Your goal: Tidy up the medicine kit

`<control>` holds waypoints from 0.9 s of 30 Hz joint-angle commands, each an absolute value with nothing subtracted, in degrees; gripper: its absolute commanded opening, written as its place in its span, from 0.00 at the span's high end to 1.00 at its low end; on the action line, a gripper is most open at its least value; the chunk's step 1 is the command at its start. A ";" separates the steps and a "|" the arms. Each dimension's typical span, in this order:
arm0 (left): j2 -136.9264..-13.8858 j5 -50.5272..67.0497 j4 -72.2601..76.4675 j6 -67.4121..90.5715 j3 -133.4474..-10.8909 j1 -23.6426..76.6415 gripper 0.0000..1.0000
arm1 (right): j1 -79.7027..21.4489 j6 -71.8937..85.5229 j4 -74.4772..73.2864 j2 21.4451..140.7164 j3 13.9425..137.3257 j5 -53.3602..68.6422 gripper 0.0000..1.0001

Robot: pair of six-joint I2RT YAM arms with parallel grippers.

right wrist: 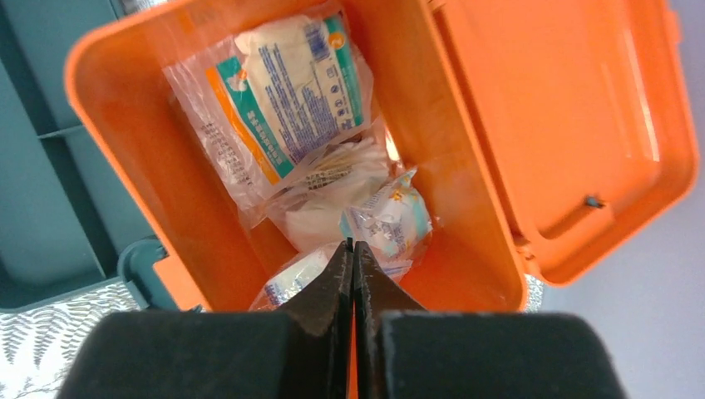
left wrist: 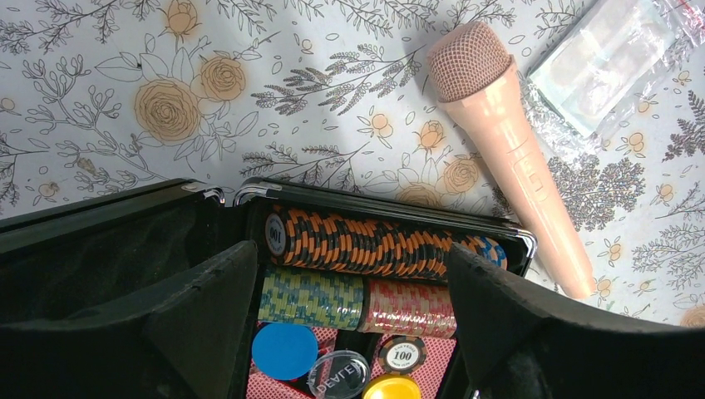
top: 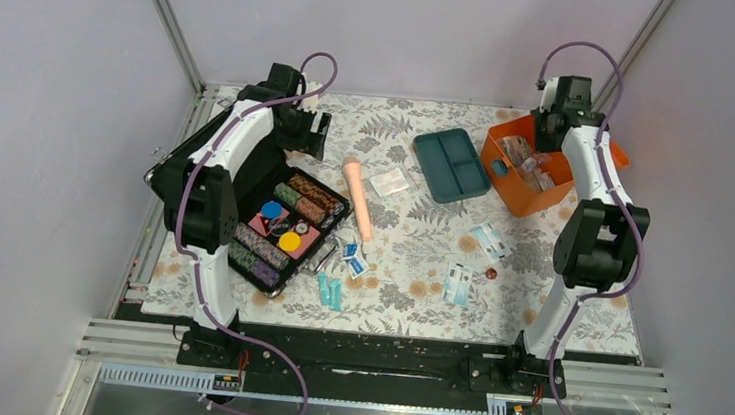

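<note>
The medicine kit [top: 518, 186] is an orange box standing open at the back right, lid [right wrist: 565, 108] folded back. Inside lie a large printed gauze packet [right wrist: 283, 91] and smaller wrapped packets [right wrist: 387, 220]. Its dark teal tray [top: 451, 165] rests on the table just left of the box, and shows at the left edge [right wrist: 41, 166] of the right wrist view. My right gripper [right wrist: 353, 249] hovers over the box's inside, shut with nothing between its fingers. My left gripper [left wrist: 351, 249] is open and empty above the black chip case [top: 287, 226].
A pink microphone [top: 359, 197] lies mid-table beside a clear bag [top: 389, 182]. Loose packets [top: 489, 240] [top: 457, 283], small blue sachets [top: 354, 259], teal tubes [top: 329, 290] and a small reddish item [top: 490, 273] are scattered on the floral cloth. Chip stacks [left wrist: 374, 245] fill the case.
</note>
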State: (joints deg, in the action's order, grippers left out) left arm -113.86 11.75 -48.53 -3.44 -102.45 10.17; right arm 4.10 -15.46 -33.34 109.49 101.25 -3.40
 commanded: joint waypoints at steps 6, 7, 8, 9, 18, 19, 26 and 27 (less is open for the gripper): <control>-111.46 10.14 -48.33 -3.63 -101.60 10.06 0.18 | 3.69 -14.32 -32.89 117.13 103.32 3.06 1.00; -111.40 10.06 -48.27 -3.73 -101.34 10.10 0.18 | 3.69 -13.47 -32.91 117.58 103.55 3.68 1.00; -111.36 9.91 -48.31 -3.70 -101.12 10.11 0.18 | 3.69 -12.82 -32.92 118.19 103.88 4.17 1.00; -111.30 9.87 -48.30 -3.69 -101.00 10.11 0.18 | 3.69 -12.12 -32.86 118.76 104.18 4.56 1.00; -111.65 9.98 -48.31 -3.83 -101.72 10.52 0.18 | 3.69 -10.02 -35.08 121.80 108.41 6.67 0.51; -111.70 9.84 -48.26 -3.98 -101.85 10.54 0.18 | 3.69 -9.94 -35.03 121.43 108.59 6.37 0.49; -112.33 10.28 -48.29 -4.19 -102.32 10.55 0.18 | 3.69 -8.26 -34.81 117.13 111.15 7.14 0.34; -112.65 10.44 -48.31 -4.01 -102.60 10.50 0.18 | 3.69 -7.74 -34.80 116.63 111.35 7.62 0.33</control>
State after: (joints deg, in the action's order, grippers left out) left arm -113.84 10.85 -49.28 -3.51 -101.10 10.41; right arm 4.01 -9.87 -34.72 121.97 107.92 5.67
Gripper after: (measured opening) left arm 0.828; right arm 0.656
